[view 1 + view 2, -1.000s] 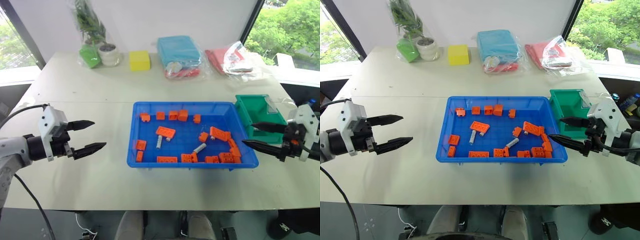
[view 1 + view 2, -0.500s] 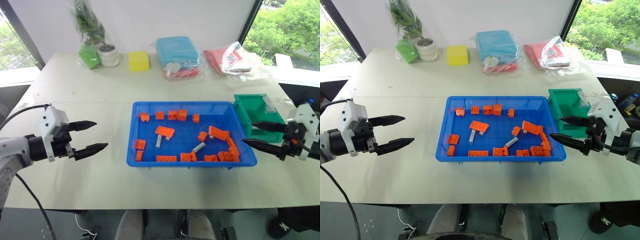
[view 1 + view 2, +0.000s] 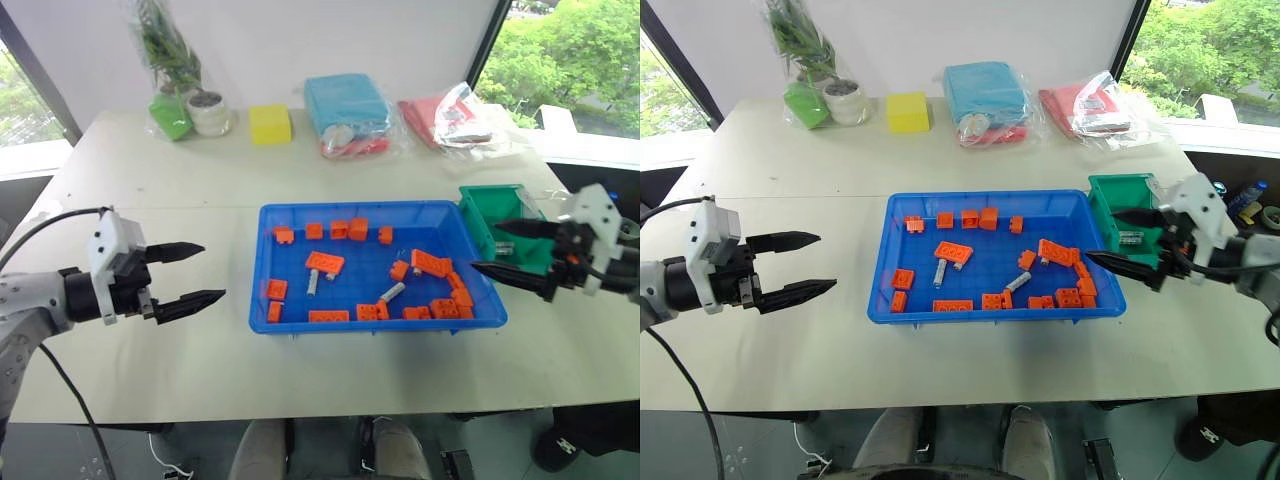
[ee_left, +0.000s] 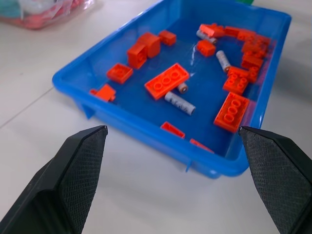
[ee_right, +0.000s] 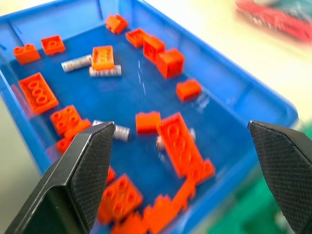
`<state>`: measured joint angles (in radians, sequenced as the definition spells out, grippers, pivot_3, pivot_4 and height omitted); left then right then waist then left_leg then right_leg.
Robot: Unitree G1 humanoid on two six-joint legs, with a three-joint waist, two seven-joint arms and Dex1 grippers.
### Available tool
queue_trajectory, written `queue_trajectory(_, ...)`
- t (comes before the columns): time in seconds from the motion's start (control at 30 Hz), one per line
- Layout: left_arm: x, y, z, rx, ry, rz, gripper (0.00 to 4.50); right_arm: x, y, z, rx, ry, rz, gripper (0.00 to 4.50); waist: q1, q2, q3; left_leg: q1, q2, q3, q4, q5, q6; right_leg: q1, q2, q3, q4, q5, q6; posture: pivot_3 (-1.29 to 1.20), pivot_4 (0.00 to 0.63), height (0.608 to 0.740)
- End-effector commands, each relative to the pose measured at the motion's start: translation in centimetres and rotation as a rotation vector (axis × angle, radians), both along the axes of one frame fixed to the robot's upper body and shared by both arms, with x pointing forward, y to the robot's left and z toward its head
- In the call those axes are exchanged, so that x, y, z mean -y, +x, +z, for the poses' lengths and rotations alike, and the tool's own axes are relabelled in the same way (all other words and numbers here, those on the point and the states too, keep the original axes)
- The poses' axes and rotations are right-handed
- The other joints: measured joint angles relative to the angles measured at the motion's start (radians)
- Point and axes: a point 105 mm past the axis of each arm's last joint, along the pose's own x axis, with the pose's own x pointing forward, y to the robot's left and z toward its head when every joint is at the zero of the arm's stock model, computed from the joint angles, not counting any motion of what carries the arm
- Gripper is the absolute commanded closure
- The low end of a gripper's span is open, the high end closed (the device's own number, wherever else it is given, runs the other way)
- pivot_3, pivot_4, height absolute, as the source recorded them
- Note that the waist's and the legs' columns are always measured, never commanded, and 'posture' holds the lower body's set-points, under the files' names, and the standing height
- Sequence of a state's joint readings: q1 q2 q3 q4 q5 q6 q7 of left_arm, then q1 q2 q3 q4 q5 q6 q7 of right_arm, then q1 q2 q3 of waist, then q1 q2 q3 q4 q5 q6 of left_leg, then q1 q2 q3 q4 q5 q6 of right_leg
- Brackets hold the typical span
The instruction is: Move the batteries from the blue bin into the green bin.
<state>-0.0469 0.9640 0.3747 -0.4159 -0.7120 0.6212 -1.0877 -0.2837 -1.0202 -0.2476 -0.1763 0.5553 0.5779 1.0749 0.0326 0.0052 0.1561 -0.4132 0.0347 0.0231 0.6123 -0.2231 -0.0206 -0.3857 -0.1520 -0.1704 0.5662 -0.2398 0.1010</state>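
Note:
The blue bin (image 3: 262, 270) sits mid-table, strewn with orange bricks (image 3: 328, 263). Among them lie small silver-grey batteries: one beside a flat brick (image 3: 314, 283), another nearer the front (image 3: 393, 292); the right wrist view catches some too (image 5: 76, 63). The green bin (image 3: 478, 205) stands against the blue bin's right end, a small silver-grey piece (image 3: 1130, 238) inside it. My right gripper (image 3: 485, 246) hangs open and empty over the junction of the two bins, pointing left. My left gripper (image 3: 212, 270) is open and empty above bare table, left of the blue bin.
Along the table's far edge stand a bagged plant (image 3: 170, 60), a yellow block (image 3: 269, 123), a light-blue wrapped bundle (image 3: 348, 103) and a red bagged item (image 3: 455, 115). Bare tabletop (image 3: 180, 190) lies between these and the bins, and in front of the blue bin.
My right gripper has barely shifted over the two bins' junction, and its fingers have spread wider. The left gripper has barely shifted.

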Motion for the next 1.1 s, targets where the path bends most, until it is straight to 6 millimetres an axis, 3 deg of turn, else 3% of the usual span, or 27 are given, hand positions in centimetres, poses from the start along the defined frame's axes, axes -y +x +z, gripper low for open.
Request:
queue_trajectory(0.03,1.3,-0.8,0.8,0.005,0.022,-0.126,0.00,-4.2,1.1,-0.6,-0.048,0.012,0.106,0.03,-0.002,-0.002,-0.001,0.000,0.000,0.001,-0.001,0.000,0.000,-0.001,0.000,0.001,0.000,0.000,-0.001,0.00,0.150,0.704)
queue_trajectory(0.23,2.2,-0.4,1.0,-0.003,0.063,-0.230,0.00,-12.1,3.2,-3.3,-0.142,-0.003,0.241,0.03,0.002,-0.007,-0.001,-0.001,0.000,0.003,0.001,0.000,0.000,-0.008,0.000,0.003,0.012,0.006,-0.006,0.00,0.150,0.704)
queue_trajectory(0.33,2.4,0.1,1.2,0.007,0.055,-0.234,0.00,-14.3,4.3,-4.8,-0.160,-0.031,0.248,0.03,0.007,-0.009,-0.002,-0.001,0.001,0.003,0.001,0.001,0.001,-0.009,0.000,0.003,0.014,0.006,-0.006,0.00,0.150,0.704)
queue_trajectory(0.53,3.0,0.4,1.1,0.013,0.040,-0.240,0.00,-16.8,6.7,-6.9,-0.175,-0.058,0.187,0.03,0.004,-0.013,-0.003,-0.001,0.000,0.004,0.002,0.002,0.001,-0.009,0.000,0.005,0.016,0.007,-0.006,0.00,0.150,0.704)
queue_trajectory(0.83,3.1,1.0,1.2,0.032,0.042,-0.224,0.00,-17.4,7.8,-8.6,-0.191,-0.082,0.162,0.03,0.002,-0.013,-0.003,0.000,0.000,0.004,0.002,0.003,0.001,-0.010,0.001,0.006,0.020,0.009,-0.004,0.00,0.150,0.704)
queue_trajectory(0.87,3.1,1.0,1.2,0.033,0.041,-0.223,0.00,-17.4,7.8,-8.6,-0.190,-0.078,0.162,0.53,0.001,-0.013,-0.003,0.001,0.000,0.004,0.002,0.003,0.001,-0.009,0.001,0.006,0.020,0.009,-0.004,0.00,0.150,0.704)
queue_trajectory(0.9,3.1,1.0,1.2,0.033,0.041,-0.223,0.00,-17.4,7.8,-8.6,-0.191,-0.076,0.163,0.74,0.001,-0.013,-0.003,0.001,0.000,0.004,0.002,0.003,0.001,-0.010,0.001,0.006,0.020,0.009,-0.004,0.00,0.150,0.704)
queue_trajectory(1.07,3.1,1.2,1.3,0.039,0.037,-0.218,0.00,-17.6,7.9,-8.3,-0.183,-0.066,0.164,3.21,0.001,-0.013,-0.003,0.002,0.000,0.004,0.002,0.003,0.001,-0.010,0.001,0.006,0.022,0.009,-0.004,0.00,0.150,0.704)
queue_trajectory(1.1,3.0,1.3,1.4,0.040,0.037,-0.217,0.00,-17.7,8.0,-8.1,-0.177,-0.056,0.164,3.21,0.001,-0.013,-0.003,0.002,0.000,0.004,0.002,0.003,0.001,-0.010,0.001,0.006,0.022,0.009,-0.004,0.00,0.150,0.704)
